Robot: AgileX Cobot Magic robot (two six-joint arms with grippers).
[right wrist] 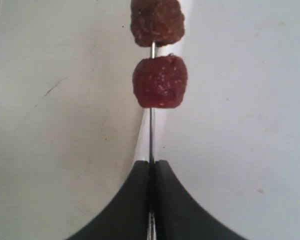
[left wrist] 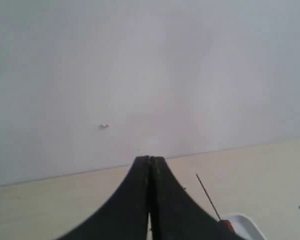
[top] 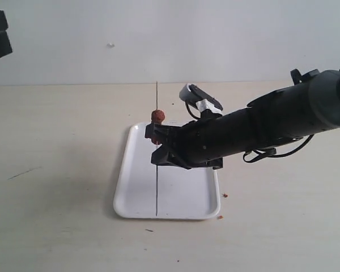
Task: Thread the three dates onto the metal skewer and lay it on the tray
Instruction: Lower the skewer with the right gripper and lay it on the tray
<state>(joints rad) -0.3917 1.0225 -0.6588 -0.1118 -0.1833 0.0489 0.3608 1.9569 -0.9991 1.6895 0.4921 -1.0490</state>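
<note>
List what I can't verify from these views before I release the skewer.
Third date: right wrist view shows two dates on the skewer; the frame edge cuts anything beyond.
Exterior view: the right tool covers the skewer's middle.
Skewer touching the tray or not: no view tells.
Left wrist view: the left tool and frame edge hide most of the tray.

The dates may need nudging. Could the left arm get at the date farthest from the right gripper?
Probably yes: the right gripper holds the skewer from the opposite side, and nothing shows between the left gripper and that date. The left jaws are shut and would have to open first.
</note>
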